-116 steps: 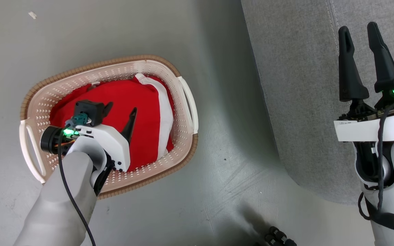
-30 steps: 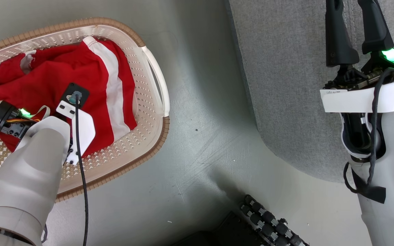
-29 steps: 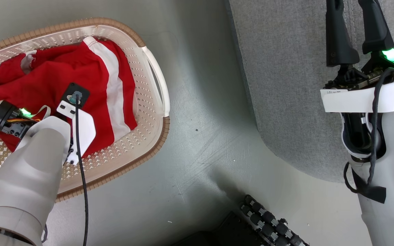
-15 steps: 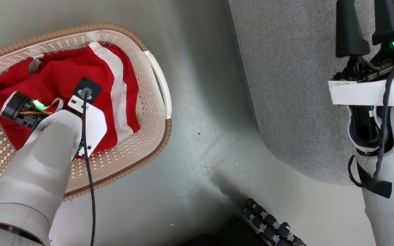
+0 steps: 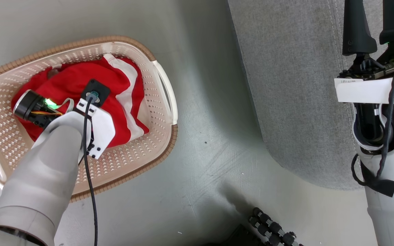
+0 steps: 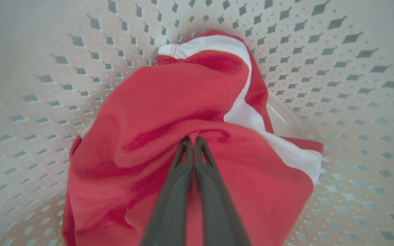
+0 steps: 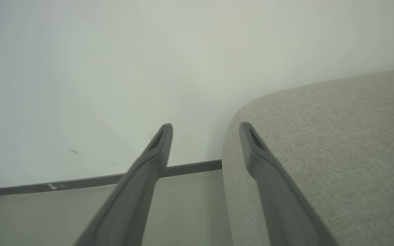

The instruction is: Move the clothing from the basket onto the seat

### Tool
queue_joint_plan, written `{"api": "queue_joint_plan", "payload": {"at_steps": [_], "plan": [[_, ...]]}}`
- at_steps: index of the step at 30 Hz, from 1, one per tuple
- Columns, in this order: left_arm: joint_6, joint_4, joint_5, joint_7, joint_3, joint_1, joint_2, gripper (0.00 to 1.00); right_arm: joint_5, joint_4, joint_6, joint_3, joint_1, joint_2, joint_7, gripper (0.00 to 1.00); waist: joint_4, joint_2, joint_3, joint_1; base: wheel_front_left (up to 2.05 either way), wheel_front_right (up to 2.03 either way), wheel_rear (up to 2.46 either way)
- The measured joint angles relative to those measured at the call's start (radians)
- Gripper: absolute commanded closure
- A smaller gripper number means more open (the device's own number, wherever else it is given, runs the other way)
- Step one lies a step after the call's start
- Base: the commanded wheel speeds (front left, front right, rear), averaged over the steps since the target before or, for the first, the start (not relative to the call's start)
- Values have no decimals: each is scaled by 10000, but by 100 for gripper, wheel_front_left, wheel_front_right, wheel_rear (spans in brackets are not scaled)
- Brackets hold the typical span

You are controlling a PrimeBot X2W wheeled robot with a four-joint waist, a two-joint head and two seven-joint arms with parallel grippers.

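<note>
The clothing (image 5: 77, 77) lies inside the basket (image 5: 142, 150), a single heap of red fabric with a white stripe, bunched toward the basket's end nearest the seat (image 5: 292, 85). How many garments make up the heap cannot be told. There is one basket, standing on the floor (image 5: 210, 102), and one seat. The left arm (image 5: 46, 164) reaches down into the basket. In the left wrist view its jaws are pressed together, the fingertips (image 6: 185, 147) pinching a fold near the middle of the red cloth, which puckers around them. The right arm (image 5: 392, 191) hangs over the seat with its jaws spread and nothing between the fingers (image 7: 156, 147). The coming move likely turns on one relation: the seat lies to the robot's right of the basket, across a bare strip of floor. The basket's long axis points roughly that way. The left arm has the cloth but is the farther arm from the seat, so the carry must cross that strip.
</note>
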Motion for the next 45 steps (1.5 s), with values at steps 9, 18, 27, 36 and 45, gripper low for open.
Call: {"api": "queue_joint_plan", "payload": {"at_steps": [9,18,27,36,45], "plan": [[-336,-81,-276,-959,81,446,-23,100,-79,196,0,-127,9,-2,0,0,258,0,-620,0,0,0,0],[-529,-314,-535,-1837,138,840,-245,100,-155,355,0,-167,63,-196,0,0,547,0,-1350,0,0,0,0],[-700,-581,-874,-2105,157,1371,-399,100,-169,627,0,-192,410,-391,0,0,903,0,-2278,0,0,0,0],[-788,-1289,-1344,-2266,255,1835,-485,100,-245,918,0,-238,938,-704,0,0,1223,0,-3212,-1,0,0,0],[-796,-2596,-1764,-2266,372,2373,-508,100,-251,1214,0,-50,1453,-917,0,0,1547,0,-4211,0,0,0,0]]}}
